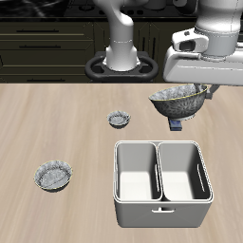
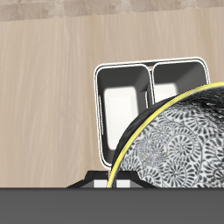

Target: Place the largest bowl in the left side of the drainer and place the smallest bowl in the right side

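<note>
We can read no text, label, brand, number or sign in either view. The bowls carry only decorative patterns, and the drainer (image 1: 161,182) and the counter (image 1: 57,123) are plain.

The table (image 1: 57,123) has a pale wooden top with long, soft grain lines. Behind the table stands dark furniture (image 1: 47,43) — low cabinets with thin light lines across the fronts, like drawers. The light is even and flat; the table shows only faint shadows.
</note>
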Controlling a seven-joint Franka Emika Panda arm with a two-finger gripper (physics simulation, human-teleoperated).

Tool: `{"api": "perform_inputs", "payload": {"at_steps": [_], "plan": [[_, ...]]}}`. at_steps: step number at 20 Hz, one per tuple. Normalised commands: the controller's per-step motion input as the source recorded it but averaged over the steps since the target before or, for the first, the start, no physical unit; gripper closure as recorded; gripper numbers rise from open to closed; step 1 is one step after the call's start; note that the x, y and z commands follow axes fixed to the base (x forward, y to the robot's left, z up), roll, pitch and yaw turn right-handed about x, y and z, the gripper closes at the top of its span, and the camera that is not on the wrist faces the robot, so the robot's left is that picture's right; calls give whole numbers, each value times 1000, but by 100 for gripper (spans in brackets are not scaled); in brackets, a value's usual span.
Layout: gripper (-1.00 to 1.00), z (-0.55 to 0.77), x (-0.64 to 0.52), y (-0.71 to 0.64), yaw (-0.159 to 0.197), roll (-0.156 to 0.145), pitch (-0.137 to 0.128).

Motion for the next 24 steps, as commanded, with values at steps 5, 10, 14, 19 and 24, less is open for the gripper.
{"api": "perform_inputs", "payload": {"at_steps": [5, 10, 14, 19, 24], "plan": [[100, -109, 185, -22, -14, -12, 25], [100, -189, 71, 45, -9, 10, 24], [100, -228, 64, 6, -15, 7, 38], [100, -168, 45, 64, 4, 11, 21], [100, -77, 7, 45, -8, 15, 12]]}}
